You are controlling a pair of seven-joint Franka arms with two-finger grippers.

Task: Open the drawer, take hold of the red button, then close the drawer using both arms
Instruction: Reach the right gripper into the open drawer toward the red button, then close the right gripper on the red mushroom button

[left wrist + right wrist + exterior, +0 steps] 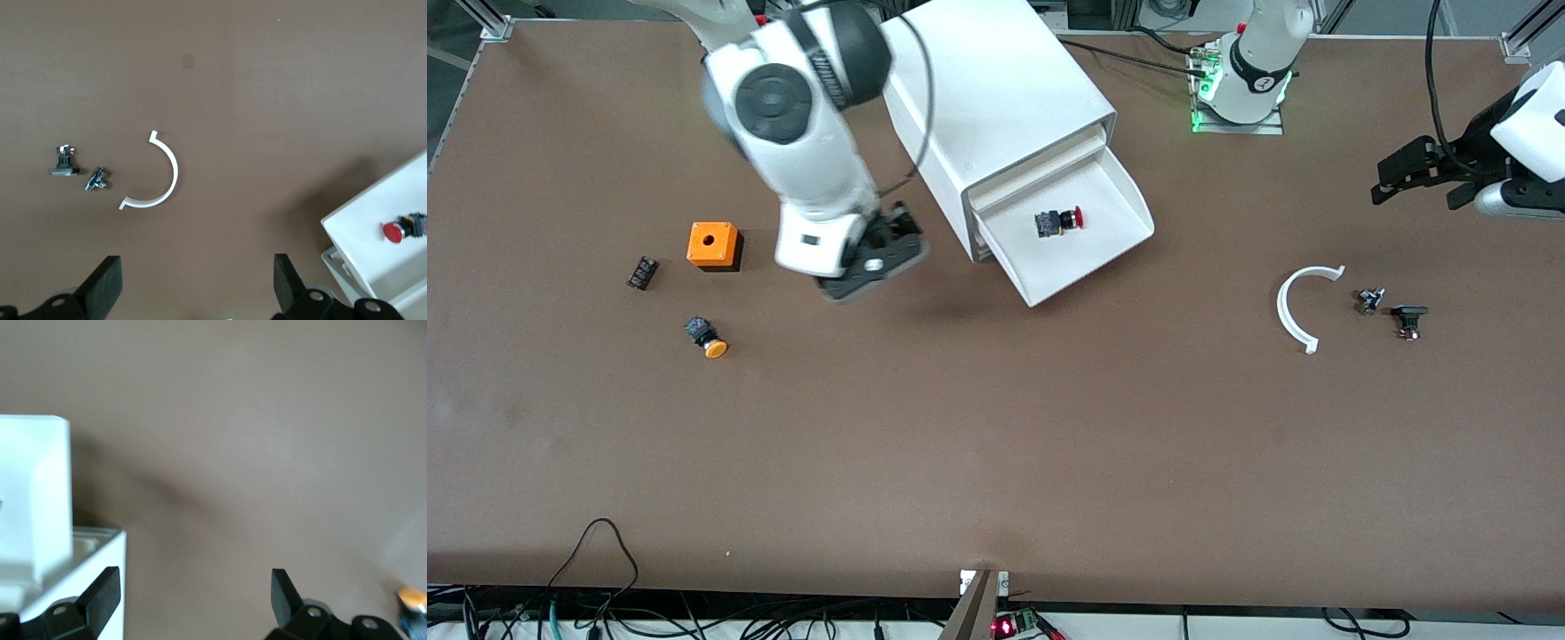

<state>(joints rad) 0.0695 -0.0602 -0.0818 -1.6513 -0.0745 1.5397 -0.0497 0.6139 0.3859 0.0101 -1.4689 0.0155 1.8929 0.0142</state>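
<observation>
The lowest drawer [1089,262] of the white cabinet [996,98] is pulled out. The button [1060,221], red cap on a black body, lies on its side in the drawer. My right gripper [874,258] is open and empty, up over the table beside the cabinet's front, toward the right arm's end; its wrist view shows open fingers [103,590] next to the white cabinet [40,493]. My left gripper [1394,173] is open and empty, up over the table at the left arm's end. Its wrist view shows the drawer [360,240] and the button [403,229].
An orange box with a hole [713,244], an orange-capped button [707,338] and a small black part [641,272] lie toward the right arm's end. A white curved piece [1303,307] and two small black parts [1369,300] [1409,320] lie toward the left arm's end.
</observation>
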